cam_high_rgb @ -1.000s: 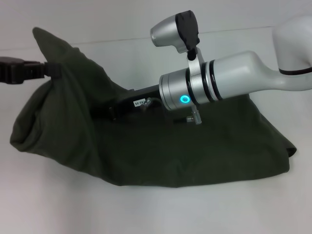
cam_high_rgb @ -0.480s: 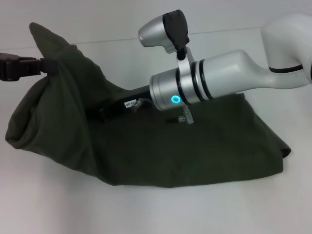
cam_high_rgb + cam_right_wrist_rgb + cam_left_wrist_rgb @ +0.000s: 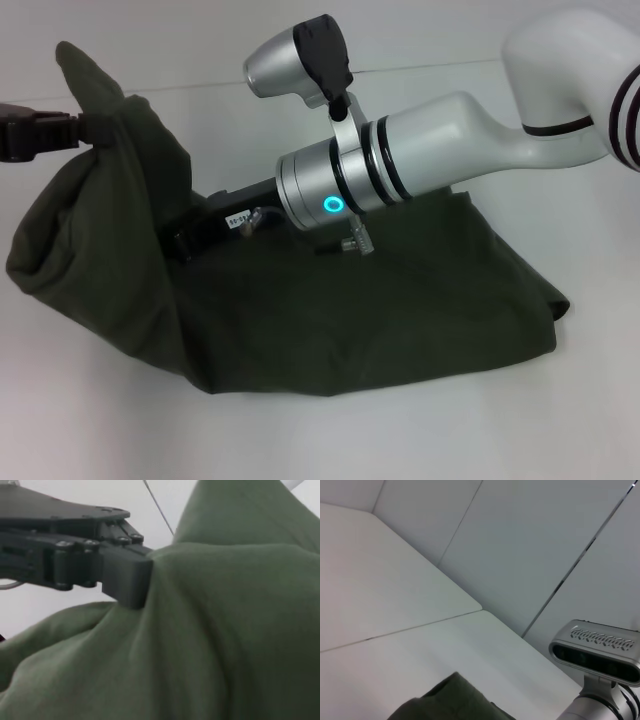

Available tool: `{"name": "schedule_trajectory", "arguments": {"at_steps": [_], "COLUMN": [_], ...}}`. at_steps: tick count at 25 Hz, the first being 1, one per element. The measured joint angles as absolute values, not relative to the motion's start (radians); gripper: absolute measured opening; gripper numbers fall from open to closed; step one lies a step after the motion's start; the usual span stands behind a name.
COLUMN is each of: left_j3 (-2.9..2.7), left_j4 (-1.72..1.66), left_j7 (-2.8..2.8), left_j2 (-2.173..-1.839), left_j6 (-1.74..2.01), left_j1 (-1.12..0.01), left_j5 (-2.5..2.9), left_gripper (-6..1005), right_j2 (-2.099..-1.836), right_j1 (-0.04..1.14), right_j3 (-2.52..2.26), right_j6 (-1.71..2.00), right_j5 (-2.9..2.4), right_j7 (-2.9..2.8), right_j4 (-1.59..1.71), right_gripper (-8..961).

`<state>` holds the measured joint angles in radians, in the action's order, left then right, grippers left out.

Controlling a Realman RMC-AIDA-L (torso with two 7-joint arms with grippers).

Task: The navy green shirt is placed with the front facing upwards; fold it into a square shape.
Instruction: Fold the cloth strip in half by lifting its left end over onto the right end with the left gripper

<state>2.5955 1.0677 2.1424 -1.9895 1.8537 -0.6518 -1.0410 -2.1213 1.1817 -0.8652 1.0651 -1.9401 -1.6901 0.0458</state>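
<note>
Pinching the dark olive-green cotton shirt [image 3: 330, 310] shut, the left gripper [image 3: 100, 135] risks slipping; right gripper's [image 3: 185, 243] hold untellable.

The table [image 3: 120, 430] is white and smooth. A thin line runs across its top far back. Behind it stands a pale grey wall [image 3: 530, 535] made of flat panels with dark, thin seams between them. The light is soft and even.
</note>
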Motion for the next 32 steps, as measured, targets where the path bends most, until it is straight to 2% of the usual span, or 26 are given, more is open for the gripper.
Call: {"name": "schedule_trajectory", "arguments": {"at_steps": [7,20,26,32], "left_j3": [2.596,2.603,2.596,2.580], "left_j4": [1.068,1.068,1.066,1.065], "left_j7": [2.143,2.167,2.175,2.195], "left_j2": [-1.989,-1.993,-2.020,-2.064], "left_j6": [1.852,1.861,1.855,1.831], "left_j1": [-0.653,-0.656,-0.664,-0.680], "left_j5": [-1.044,-1.091,-1.095,-1.095], "left_gripper": [19,19,20,20], "right_j2": [-2.112,-2.093,-2.082,-2.053], "right_j1": [1.116,0.806,0.687,0.639], "right_j3": [-0.855,-0.854,-0.853,-0.828], "right_j6": [1.045,1.131,1.155,1.179], "right_j5": [-1.926,-1.775,-1.691,-1.666], "right_j7": [-1.689,-1.715,-1.728,-1.729], "right_j4": [0.064,0.353,0.465,0.489], "right_gripper": [3,4,3,3]}}
